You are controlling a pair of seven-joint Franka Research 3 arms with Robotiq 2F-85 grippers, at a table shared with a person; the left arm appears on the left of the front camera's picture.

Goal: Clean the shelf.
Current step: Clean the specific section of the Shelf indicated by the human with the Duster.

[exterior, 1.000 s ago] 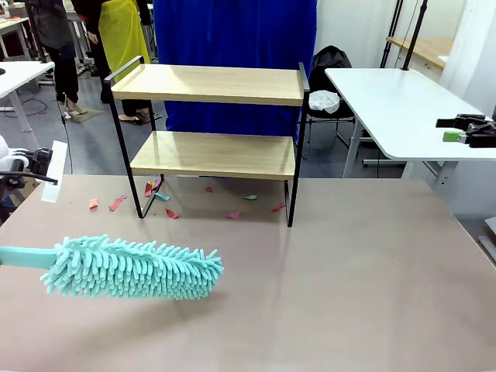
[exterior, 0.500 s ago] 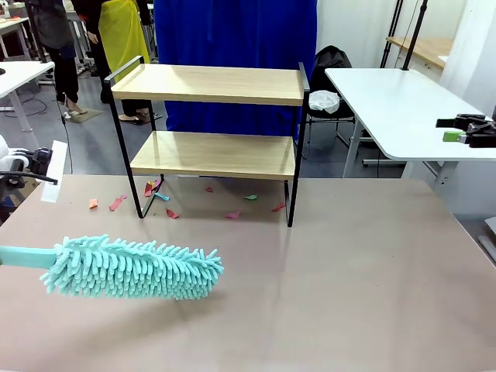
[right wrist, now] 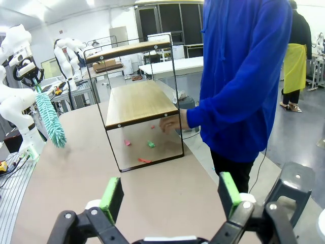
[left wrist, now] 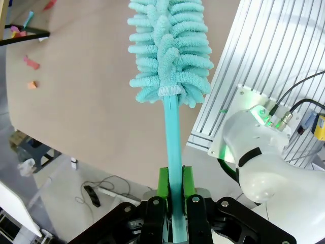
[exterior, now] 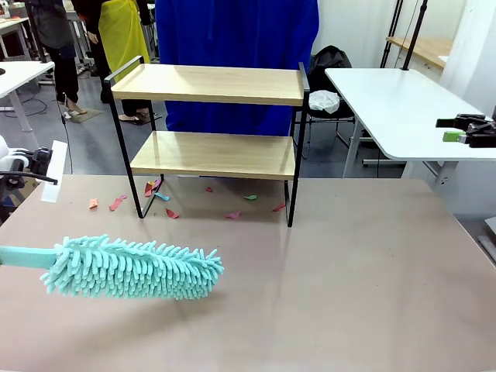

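Observation:
The shelf (exterior: 211,85) stands at the table's far side, both light wood boards bare; the right wrist view shows it side-on as shelf (right wrist: 136,104). A fluffy teal duster (exterior: 132,268) hovers low over the table's front left, its handle running off the left edge. My left gripper (left wrist: 172,189) is shut on the duster's handle (left wrist: 173,137), the head pointing away from it. At the far right my right gripper (exterior: 453,132) hangs over a white side table. In its own view the right gripper (right wrist: 170,195) is open, with nothing between its fingers.
Small coloured paper scraps (exterior: 172,213) lie on the table under and left of the shelf. A person in a blue top (exterior: 232,39) stands right behind the shelf, one hand (right wrist: 170,123) low at its far side. A white table (exterior: 395,101) stands at the right.

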